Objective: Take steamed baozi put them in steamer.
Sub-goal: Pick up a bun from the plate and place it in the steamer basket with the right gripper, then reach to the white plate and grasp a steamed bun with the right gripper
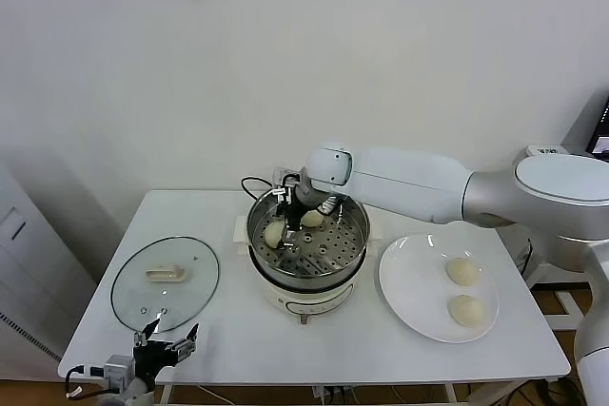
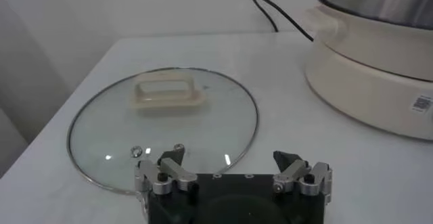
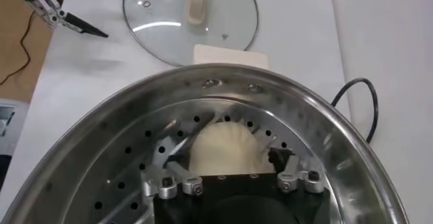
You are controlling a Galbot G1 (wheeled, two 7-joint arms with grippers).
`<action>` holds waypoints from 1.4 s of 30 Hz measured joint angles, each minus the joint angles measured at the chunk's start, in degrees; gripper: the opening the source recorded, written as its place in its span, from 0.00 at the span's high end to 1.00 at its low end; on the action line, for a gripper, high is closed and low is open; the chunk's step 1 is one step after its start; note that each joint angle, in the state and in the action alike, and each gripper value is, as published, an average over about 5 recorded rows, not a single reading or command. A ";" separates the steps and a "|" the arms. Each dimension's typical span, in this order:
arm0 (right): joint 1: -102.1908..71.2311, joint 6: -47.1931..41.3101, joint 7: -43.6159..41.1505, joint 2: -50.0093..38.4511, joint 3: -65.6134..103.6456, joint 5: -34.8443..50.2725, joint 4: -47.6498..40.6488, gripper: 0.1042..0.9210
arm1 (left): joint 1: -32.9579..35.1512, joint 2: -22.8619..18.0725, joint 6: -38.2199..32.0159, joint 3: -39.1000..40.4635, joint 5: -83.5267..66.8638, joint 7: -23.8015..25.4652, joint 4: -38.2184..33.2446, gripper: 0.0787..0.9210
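Observation:
The steamer (image 1: 354,235) is a shiny perforated steel basket on a cream pot base at the table's middle. Two baozi lie in it, one to the left (image 1: 274,232) and one further back (image 1: 312,219). My right gripper (image 1: 288,225) reaches down into the basket. In the right wrist view its open fingers (image 3: 279,158) straddle a baozi (image 3: 223,147) that rests on the steamer floor (image 3: 128,171). Two more baozi (image 1: 462,271) (image 1: 466,310) lie on the white plate (image 1: 409,282) at the right. My left gripper (image 1: 166,344) is open and empty at the table's front left.
A glass lid (image 1: 165,282) with a cream handle lies flat on the table left of the steamer, just beyond my left gripper (image 2: 233,161); the lid (image 2: 162,120) and the pot base (image 2: 369,76) show in the left wrist view. A black cord (image 1: 249,183) runs behind the pot.

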 measured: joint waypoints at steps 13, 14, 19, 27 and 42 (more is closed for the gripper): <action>11.15 4.31 -11.19 -12.49 -4.71 -2.87 4.49 0.12 | 0.26 0.27 -0.08 -0.13 -0.01 0.02 -0.63 0.12; 11.94 4.92 -12.29 -13.93 -5.27 -3.47 4.94 0.12 | 0.25 0.31 -0.08 -0.09 -0.01 0.02 -0.67 0.12; 14.37 8.19 -17.24 -21.49 -7.52 -7.02 6.83 0.12 | 0.26 0.48 -0.08 -0.01 -0.01 0.04 -0.98 0.12; 13.38 13.52 -22.35 -32.26 -8.27 -13.97 8.50 0.12 | 0.44 0.50 0.10 -0.02 0.12 0.02 -1.51 0.12; -0.30 21.40 -25.73 -40.59 -0.31 -26.67 5.80 0.12 | 0.10 0.45 0.71 0.21 0.65 -0.07 -1.55 0.12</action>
